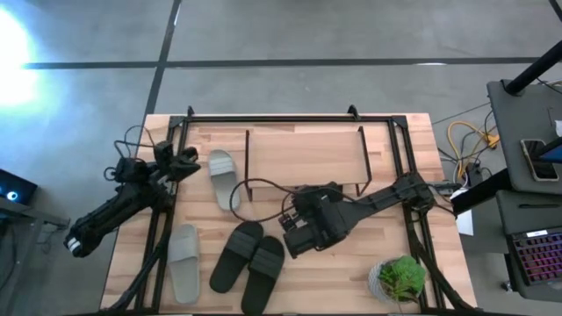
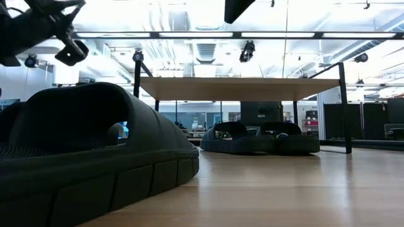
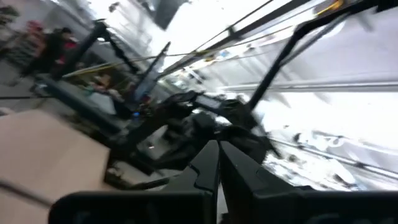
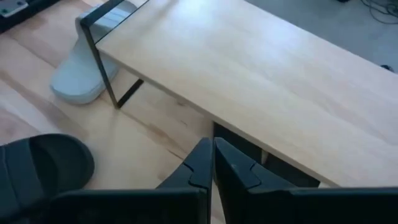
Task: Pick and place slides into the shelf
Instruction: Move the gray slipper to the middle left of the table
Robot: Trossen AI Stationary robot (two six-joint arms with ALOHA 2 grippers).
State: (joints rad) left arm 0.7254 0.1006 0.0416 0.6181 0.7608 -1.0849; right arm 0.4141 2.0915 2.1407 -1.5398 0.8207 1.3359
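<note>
The shelf (image 1: 303, 154) stands at upper centre of the high view on the wooden table (image 1: 351, 272), its light top board bare; in the low view two black slides (image 2: 259, 139) sit under that board, at centre right. Out on the table, a light grey slide (image 1: 221, 175) lies just left of the shelf, a second grey slide (image 1: 184, 262) at lower left near the table's edge, and a black pair (image 1: 248, 254) at lower centre. The right hand (image 1: 294, 241), empty with its fingers pressed together, hovers beside that pair, just below the shelf's front edge. The left hand (image 1: 191, 160), likewise shut and empty, is raised at the upper left by the table's black frame. A potted plant (image 1: 399, 279) occupies the lower right corner, leaving bare wood between it and the slides. One black slide (image 2: 88, 157) fills the low view's left side, cut off by the frame. The left wrist view is blurred.
</note>
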